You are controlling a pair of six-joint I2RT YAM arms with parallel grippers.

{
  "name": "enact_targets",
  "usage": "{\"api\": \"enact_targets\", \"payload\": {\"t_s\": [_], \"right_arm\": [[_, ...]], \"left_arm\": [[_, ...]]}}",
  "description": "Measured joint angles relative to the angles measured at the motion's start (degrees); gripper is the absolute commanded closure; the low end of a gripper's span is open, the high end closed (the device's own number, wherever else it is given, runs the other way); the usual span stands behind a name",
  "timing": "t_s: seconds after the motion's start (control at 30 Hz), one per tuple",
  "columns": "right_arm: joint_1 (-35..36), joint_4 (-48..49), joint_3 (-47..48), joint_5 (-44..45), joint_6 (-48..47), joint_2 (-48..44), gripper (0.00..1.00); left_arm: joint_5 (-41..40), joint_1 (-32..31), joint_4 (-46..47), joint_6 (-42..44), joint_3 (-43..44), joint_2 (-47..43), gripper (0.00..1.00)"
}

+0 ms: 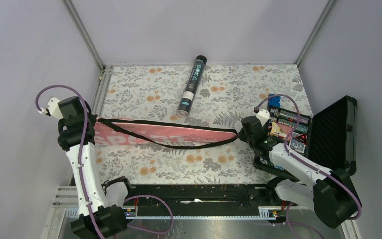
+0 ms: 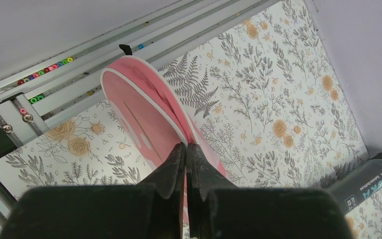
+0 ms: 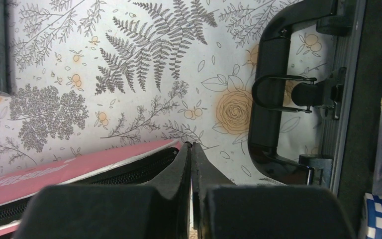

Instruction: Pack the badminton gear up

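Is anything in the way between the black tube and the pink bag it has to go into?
No, nothing visible. Only bare flowery table lies between the black tube and the pink bag.

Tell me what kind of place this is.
Probably a lab robot cell: plain grey walls in an aluminium frame enclose a floral-covered table, with the left arm and right arm bolted at its near edge.

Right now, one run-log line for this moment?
left tool: shut on long pink SPORT bag, left end | right tool: shut at its right end | black teal-print tube: outside bag
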Motion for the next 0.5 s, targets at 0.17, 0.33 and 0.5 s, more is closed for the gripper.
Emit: {"api": "enact_targets", "payload": {"t_s": [0.17, 0.33, 0.5], "right_arm": [[-0.2, 1.4, 0.0, -0.7, -0.3, 0.6, 0.78], [-0.6, -3.2, 1.9, -2.4, -5.0, -1.5, 0.48], [-0.8, -4.7, 4.6, -6.8, -9.2, -7.5, 0.18]], "left_arm": [[-0.3, 0.1, 0.0, 0.2, 0.8, 1.1, 1.0], [0.8, 0.4, 1.3, 2.5, 1.6, 2.8, 1.0], [5.6, 0.7, 4.7, 5.6, 1.6, 3.1, 1.0]]}}
